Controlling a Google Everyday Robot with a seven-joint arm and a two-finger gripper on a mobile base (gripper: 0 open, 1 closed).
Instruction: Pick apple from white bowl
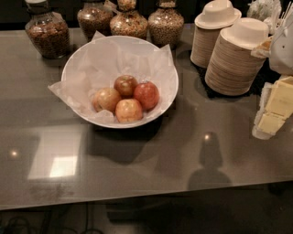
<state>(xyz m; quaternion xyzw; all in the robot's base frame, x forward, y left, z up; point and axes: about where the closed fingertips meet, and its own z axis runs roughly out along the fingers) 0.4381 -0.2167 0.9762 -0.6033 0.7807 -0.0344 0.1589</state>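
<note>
Camera view: apple (125, 85) in white bowl (137, 124), tool (274, 112) apart at right edge.

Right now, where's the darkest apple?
In the camera view, the apple is rearmost of four in the white bowl, left of centre, beside the red apple; the gripper is at the right edge.

Glossy grey-brown surface (137, 178) spans frame. Bright square light reflection lower left, small glints left and centre right. Dark floor (192, 215) along bottom edge, dark wall (13, 13) along top. The gripper (274, 112) sits at right edge, over the surface.
</note>
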